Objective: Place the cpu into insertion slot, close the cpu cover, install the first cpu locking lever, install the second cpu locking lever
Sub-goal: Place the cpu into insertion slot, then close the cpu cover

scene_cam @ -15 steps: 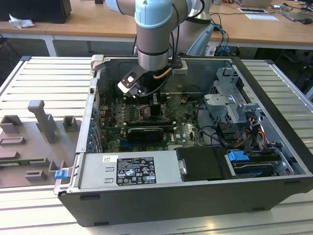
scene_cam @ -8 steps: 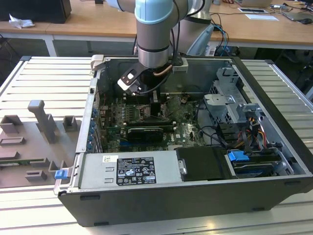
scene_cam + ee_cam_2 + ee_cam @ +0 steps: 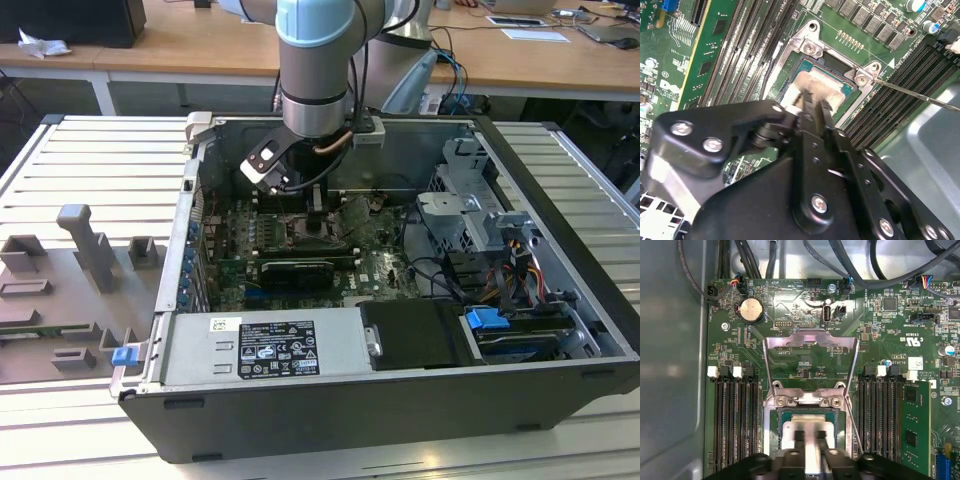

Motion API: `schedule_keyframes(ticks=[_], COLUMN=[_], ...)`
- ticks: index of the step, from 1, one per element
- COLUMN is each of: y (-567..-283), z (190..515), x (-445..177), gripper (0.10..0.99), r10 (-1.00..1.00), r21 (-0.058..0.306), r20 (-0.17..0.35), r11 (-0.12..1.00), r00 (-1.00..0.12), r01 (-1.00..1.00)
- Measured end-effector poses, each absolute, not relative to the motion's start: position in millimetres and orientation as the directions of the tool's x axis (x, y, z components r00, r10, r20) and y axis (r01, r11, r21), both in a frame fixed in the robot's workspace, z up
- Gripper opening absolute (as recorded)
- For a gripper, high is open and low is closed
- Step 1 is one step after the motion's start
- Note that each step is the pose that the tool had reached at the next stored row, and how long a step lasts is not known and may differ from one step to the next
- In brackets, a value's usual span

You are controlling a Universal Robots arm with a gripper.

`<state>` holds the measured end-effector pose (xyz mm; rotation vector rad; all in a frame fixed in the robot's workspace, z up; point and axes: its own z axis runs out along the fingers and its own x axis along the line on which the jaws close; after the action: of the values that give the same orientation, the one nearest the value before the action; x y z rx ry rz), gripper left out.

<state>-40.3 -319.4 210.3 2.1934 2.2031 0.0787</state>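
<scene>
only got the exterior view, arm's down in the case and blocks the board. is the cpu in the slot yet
Observer: Yes. In the first wrist view the cpu lies flat inside the rim of the slot, with the gripper right above it.
Operator: ok is it closed over
Observer: No. The cover is swung open and lies back over the board beyond the slot.
Operator: anything latched
Observer: No. In the second wrist view one thin lever juts from the slot's corner across the memory slots, unlatched.
</scene>
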Motion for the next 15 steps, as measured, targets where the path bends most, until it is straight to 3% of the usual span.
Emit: schedule_keyframes(ticks=[3,15], y=[-319.4,-319.4], z=[210.7,215.5], x=[-40.3,-40.4], gripper=[0.11,0.106], r10=[1.0,1.0], r21=[0.058,0.058], r20=[0.013,0.013], r11=[0.004,0.004], r00=[-0.005,-0.005], r01=[0.998,0.998])
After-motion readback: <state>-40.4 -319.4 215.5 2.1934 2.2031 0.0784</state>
